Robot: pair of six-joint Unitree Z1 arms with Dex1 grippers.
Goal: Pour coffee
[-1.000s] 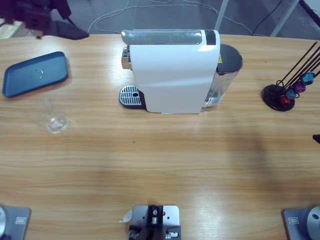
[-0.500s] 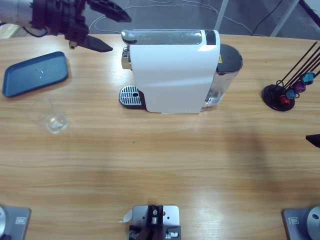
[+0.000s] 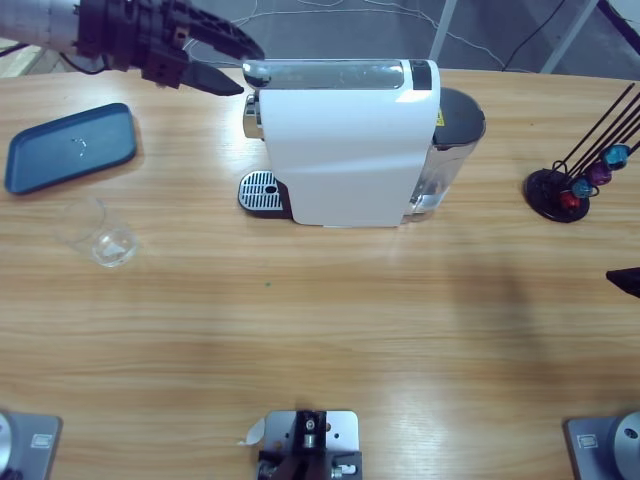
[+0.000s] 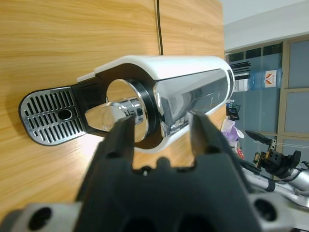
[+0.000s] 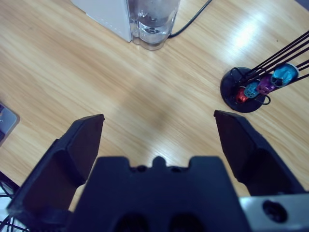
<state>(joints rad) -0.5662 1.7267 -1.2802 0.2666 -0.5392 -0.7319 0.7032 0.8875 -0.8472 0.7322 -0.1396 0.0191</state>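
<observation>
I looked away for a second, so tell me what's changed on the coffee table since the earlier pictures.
The left gripper has swung in from the table's upper left corner toward the coffee machine, its fingers open at the silver lever's end, holding nothing. The right gripper has edged into view. The glass cup, blue tray and capsule rack stayed put.

blue tray point(image 3: 70, 147); capsule stand point(image 3: 560, 192), coloured capsules point(image 5: 260, 84)

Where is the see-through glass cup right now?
In the high view, the glass cup stands on the table's left side, just below the blue tray and well left of the coffee machine.
</observation>
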